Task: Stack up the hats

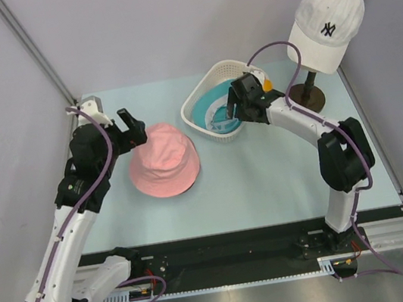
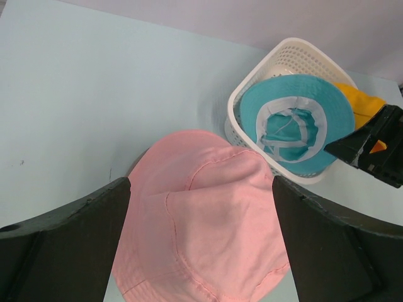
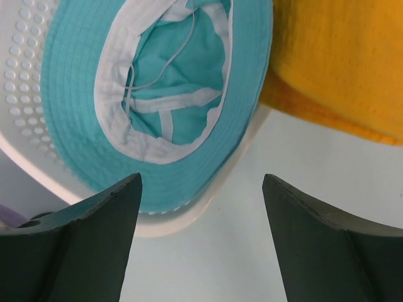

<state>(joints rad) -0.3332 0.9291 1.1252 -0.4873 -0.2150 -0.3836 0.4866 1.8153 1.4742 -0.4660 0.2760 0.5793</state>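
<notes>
Pale-blue tabletop point(image 1: 268, 186) between grey walls point(image 1: 165, 19) carries pink hat point(image 1: 164, 169).

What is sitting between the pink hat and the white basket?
Nothing, just a narrow strip of bare table separates the pink hat from the white basket. The top view shows it, and the left wrist view agrees.

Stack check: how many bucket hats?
3. Pink fabric bucket hat on the table; teal fabric bucket hat upside down in the white perforated basket; orange fabric hat at its edge. More may be hidden.
</notes>
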